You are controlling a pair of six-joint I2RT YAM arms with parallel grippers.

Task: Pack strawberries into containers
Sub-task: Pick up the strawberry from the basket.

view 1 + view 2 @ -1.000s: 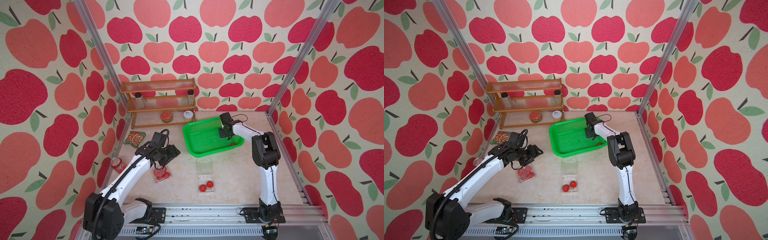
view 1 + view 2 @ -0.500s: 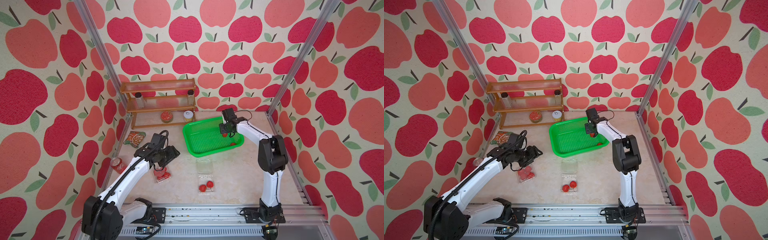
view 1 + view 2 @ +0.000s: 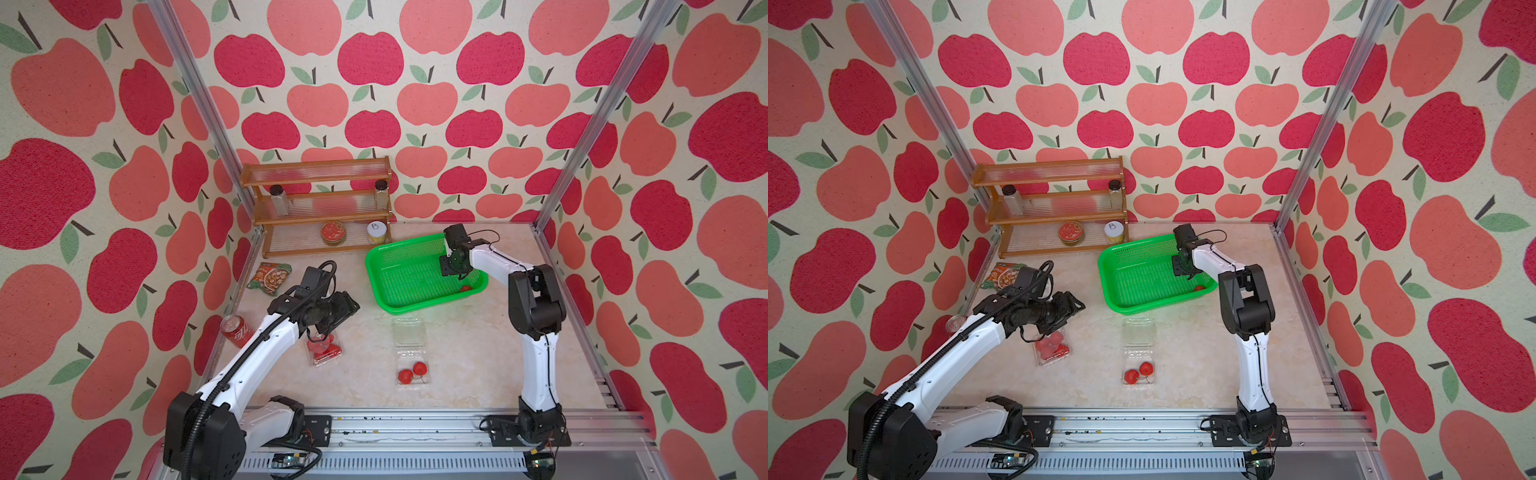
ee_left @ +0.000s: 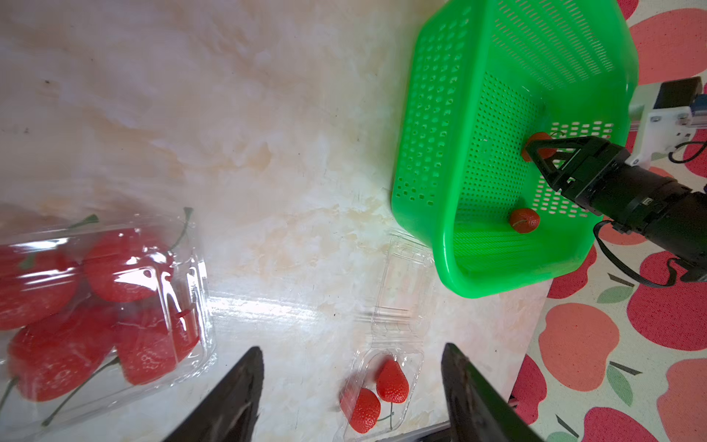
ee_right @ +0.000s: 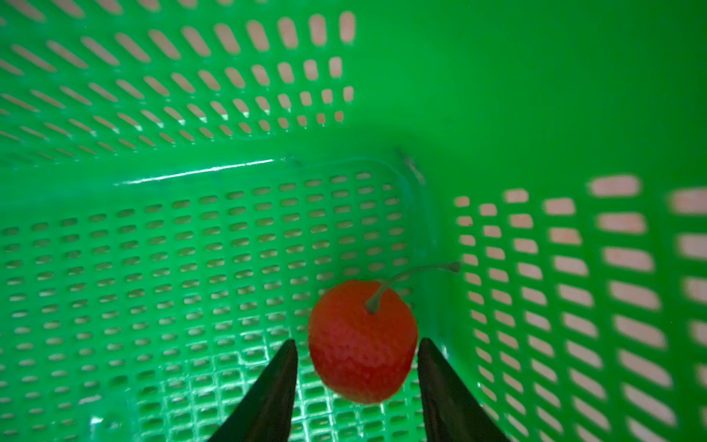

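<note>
picking step: right gripper (image 5: 357, 344) fingers flank strawberry (image 5: 361, 340) in green basket (image 5: 554, 76) (grip unclear); left gripper (image 4: 352, 348) wide, empty. next: lift, carry to open container (image 3: 410, 354), basket's 6 o'clock.

Apple-print walls (image 3: 374, 104), aluminium corner posts (image 3: 199, 112), beige marble-look tabletop (image 3: 457, 353), wooden three-tier rack (image 3: 318, 199) against the back wall, even light.

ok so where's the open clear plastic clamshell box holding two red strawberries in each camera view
Top view: the open clear plastic clamshell box lies just in front of the green perforated plastic basket.
Top view: same place, box in front of the basket.
Left wrist: box beside the basket's near corner.
Right wrist: not in it; only the basket's inside shows.
Shared landmark: the basket.
</note>
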